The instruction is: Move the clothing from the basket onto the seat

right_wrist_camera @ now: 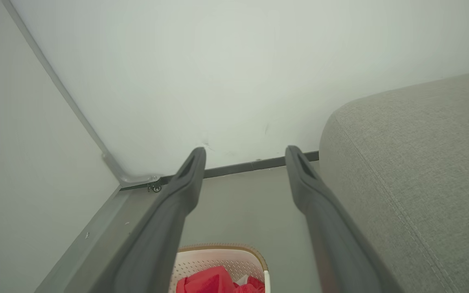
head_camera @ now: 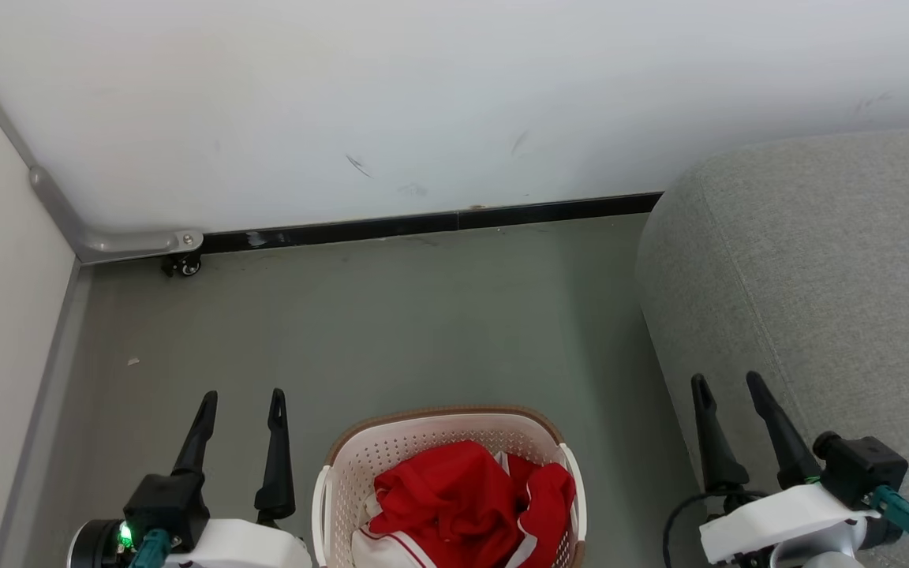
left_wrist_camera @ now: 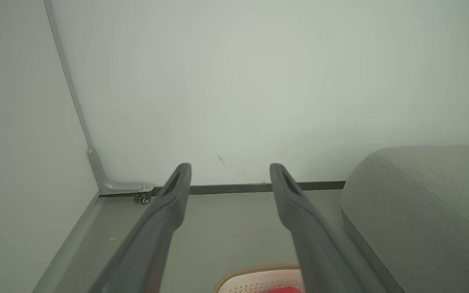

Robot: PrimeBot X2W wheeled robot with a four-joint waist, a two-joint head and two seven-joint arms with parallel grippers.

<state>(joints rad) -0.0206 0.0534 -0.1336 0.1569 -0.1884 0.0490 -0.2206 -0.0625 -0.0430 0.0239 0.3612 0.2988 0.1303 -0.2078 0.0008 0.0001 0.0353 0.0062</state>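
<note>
- At 6 o'clock in your head view, the clothing (head_camera: pixel 454 497) lies crumpled in the basket (head_camera: pixel 391 454), with no clear long axis or heading.
- Your left tool (head_camera: pixel 242 394), spread and empty, has the heap at its 4 o'clock and looks the nearer one.
- Your right tool (head_camera: pixel 727 380), also spread and empty, has it at 8 o'clock.
- The seat (head_camera: pixel 817 276) fills 3 o'clock, beyond the right tool.

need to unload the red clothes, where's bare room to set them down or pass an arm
The grey seat is bare on top. So is the floor between the basket and the black baseboard. Tight: the strip between basket and seat, by the open right gripper. The basket is crowded with red clothing.
</note>
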